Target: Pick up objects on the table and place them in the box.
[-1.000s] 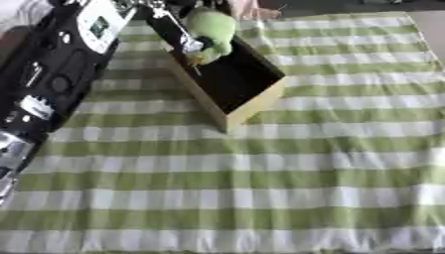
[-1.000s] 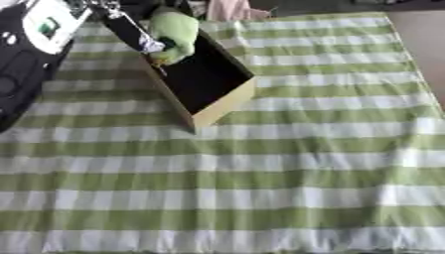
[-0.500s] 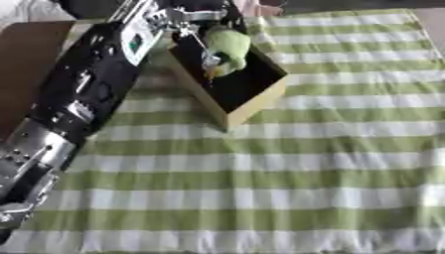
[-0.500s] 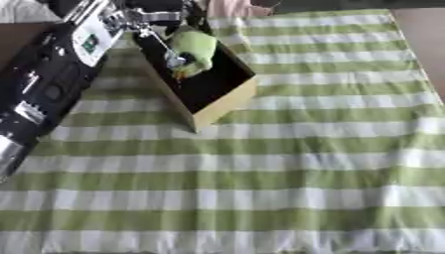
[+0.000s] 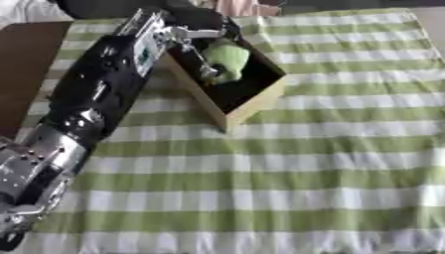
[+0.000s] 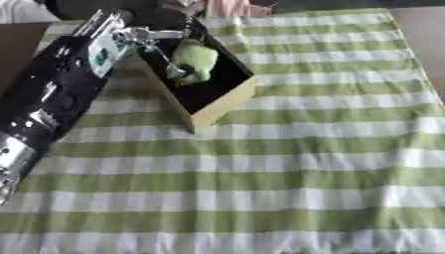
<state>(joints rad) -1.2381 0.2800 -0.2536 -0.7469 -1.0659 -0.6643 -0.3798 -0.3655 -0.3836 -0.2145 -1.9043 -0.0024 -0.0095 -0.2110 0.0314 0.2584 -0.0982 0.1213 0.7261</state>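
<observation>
Left arm: long black and silver arm, running from lower left to upper centre to reach over the box.
Left hand [image 5: 187, 42]: fingers [image 5: 206, 69] curled around the soft green rounded object [image 5: 228, 57], held inside the open tan cardboard box [image 5: 252, 106], upper centre, likely for release.
Table [image 5: 330, 163]: green-and-white checked cloth, right side.

Your left arm [image 5: 91, 106] is big and mostly black, with a smooth, shiny shell. Low down, near the corner, it turns silver and grey, with round metal joints [image 5: 31, 163]. Up near the wrist you can see a flat, pale silver plate [image 5: 143, 37] with a small dark green patch on it. Your left robot hand [image 5: 195, 42] is made of thin silver and black fingers, like little metal rods. The marks on the plate are too blurry to read.
</observation>
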